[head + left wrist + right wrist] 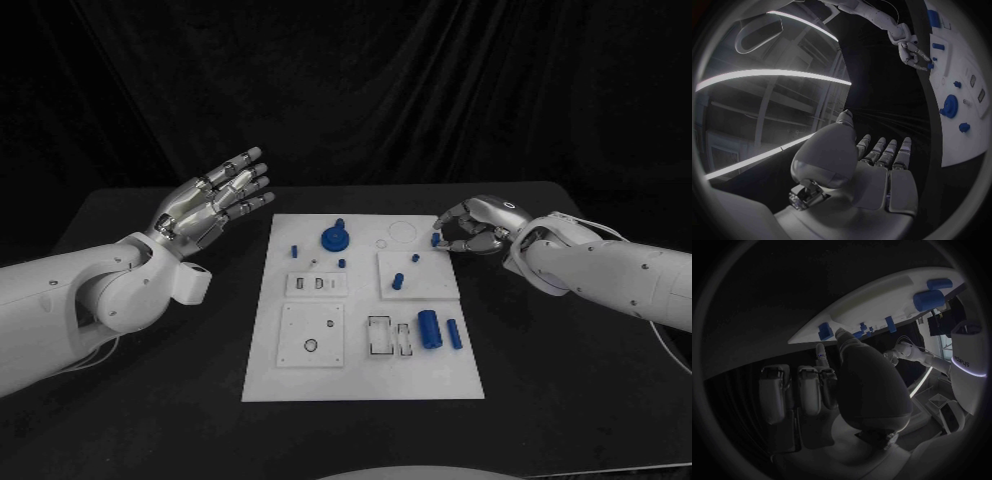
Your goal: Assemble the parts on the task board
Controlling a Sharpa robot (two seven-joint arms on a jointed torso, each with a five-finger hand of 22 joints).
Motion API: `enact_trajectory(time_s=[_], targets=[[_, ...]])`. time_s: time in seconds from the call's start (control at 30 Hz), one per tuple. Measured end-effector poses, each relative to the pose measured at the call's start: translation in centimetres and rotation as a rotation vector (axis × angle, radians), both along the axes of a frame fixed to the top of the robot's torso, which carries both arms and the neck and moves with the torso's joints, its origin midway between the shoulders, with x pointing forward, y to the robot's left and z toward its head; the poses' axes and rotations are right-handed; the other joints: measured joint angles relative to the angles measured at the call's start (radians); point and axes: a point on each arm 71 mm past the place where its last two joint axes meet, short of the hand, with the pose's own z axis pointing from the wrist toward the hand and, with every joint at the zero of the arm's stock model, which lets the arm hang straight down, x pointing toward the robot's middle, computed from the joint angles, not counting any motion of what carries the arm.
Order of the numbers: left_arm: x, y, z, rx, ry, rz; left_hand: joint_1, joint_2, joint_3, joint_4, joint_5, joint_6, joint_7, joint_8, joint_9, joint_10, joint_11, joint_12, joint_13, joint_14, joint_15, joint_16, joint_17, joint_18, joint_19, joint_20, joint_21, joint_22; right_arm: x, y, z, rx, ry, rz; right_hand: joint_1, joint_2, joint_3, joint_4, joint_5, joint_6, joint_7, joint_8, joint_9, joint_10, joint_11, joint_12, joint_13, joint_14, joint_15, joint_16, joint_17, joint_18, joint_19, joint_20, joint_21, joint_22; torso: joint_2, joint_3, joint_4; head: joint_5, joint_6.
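**Carefully: a small peg to be grasped at the board's far right**

The black worktop (577, 400) is taken up at its centre by the white task board (361, 385), a long plate with recessed blocks and slots. By the clock, with the board's middle as the dial's centre, the large blue cylinder (428, 324) lies at about four o'clock, a slimmer blue pin (454, 335) just beside it. The round blue knob (336, 238) stands near twelve o'clock.

The left robot hand (216, 200) is held raised at ten o'clock, off the board, fingers spread and holding nothing. The right robot hand (469, 232) is set at two o'clock, over the board's edge, fingertips drawn together around a small blue peg (436, 240); the peg appears not yet to be pinched, though actual contact cannot be ruled out.

The step is judged to be the grasping of this peg. It should be kept upright and lifted straight. Pressure is best applied only once the peg is felt between the fingertips; a sideways push could jam the peg or shift the board.
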Motion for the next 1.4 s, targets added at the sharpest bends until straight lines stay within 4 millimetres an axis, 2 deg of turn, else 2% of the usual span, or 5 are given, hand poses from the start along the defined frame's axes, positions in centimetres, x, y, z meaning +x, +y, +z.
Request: enact_trajectory(time_s=[0.53,0.83,0.97,1.23,1.4], targets=[[-0.03,-0.1,-0.11,-0.002,0.008,-0.014,0.004,0.004,0.0,0.0,0.002,0.0,0.0,0.0,0.0,0.003,0.003,0.011,0.0,-0.004,0.004,0.0,0.0,0.0,0.0,0.0,0.0,0.0,0.23,0.23,-0.38,-0.003,0.016,-0.021,0.0,0.0,0.0,0.0,0.0,0.0,0.0,0.0,0.001,-0.004,0.004,0.0,0.0,-0.004,0.003,0.0,0.0,0.0,0.0,0.0,0.0,0.0,0.001,0.0001,-0.0001,0.0,-0.002],[-0.04,-0.11,-0.18,-0.002,0.012,-0.018,0.017,0.009,0.003,-0.003,0.01,0.007,0.0,0.0,0.001,0.006,0.013,0.02,0.001,0.0,0.007,0.004,0.0,0.0,-0.004,0.004,0.0,-0.001,0.34,0.19,-0.5,-0.006,0.026,-0.034,-0.007,0.007,0.0,0.0,0.0,0.0,0.0,0.006,0.004,-0.004,0.003,0.0,0.0,-0.001,0.006,0.0,0.0,0.0,0.0,0.0,0.0,0.001,0.001,0.0001,0.0004,-0.001,-0.005],[-0.04,-0.1,-0.2,-0.001,0.014,-0.019,0.022,0.004,0.003,-0.003,0.014,0.007,0.0,0.0,0.001,0.01,0.017,0.02,0.001,0.0,0.007,0.004,0.0,0.0,-0.003,0.004,0.0,-0.001,0.39,0.26,-0.56,-0.007,0.032,-0.037,-0.007,0.007,0.0,0.0,0.009,0.0,0.0,0.012,0.006,-0.003,0.003,0.0,0.0,-0.001,0.006,0.0,0.0,0.0,0.0,0.0,0.0,0.001,0.0,0.0002,0.0001,0.0,-0.008],[-0.02,-0.14,-0.27,-0.001,0.017,-0.023,0.037,0.004,0.009,-0.009,0.026,0.007,0.0,0.0,0.001,0.01,0.017,0.023,0.001,0.0,0.007,0.008,0.0,0.0,-0.003,0.004,0.0,-0.001,0.5,0.45,-0.68,-0.008,0.041,-0.039,0.003,0.016,0.003,-0.003,0.065,0.034,-0.002,0.064,0.03,-0.003,0.003,0.0,0.0,-0.001,0.006,0.0,0.0,0.0,0.0,0.0,0.0,0.0,0.0,0.0005,-0.0007,0.001,-0.011],[0.02,-0.14,-0.33,0.0,0.02,-0.024,0.047,0.003,0.014,-0.014,0.036,0.007,0.0,0.0,0.001,0.01,0.024,0.023,0.001,0.0,0.007,0.008,0.0,0.0,-0.003,0.004,0.0,-0.001,0.57,0.57,-0.75,-0.009,0.045,-0.039,0.003,0.016,0.003,-0.003,0.071,0.034,-0.002,0.068,0.033,-0.003,0.003,0.0,0.0,-0.001,0.006,0.0,0.0,0.0,0.0,0.0,0.0,0.0,0.0,0.0006,-0.0007,0.001,-0.013]])
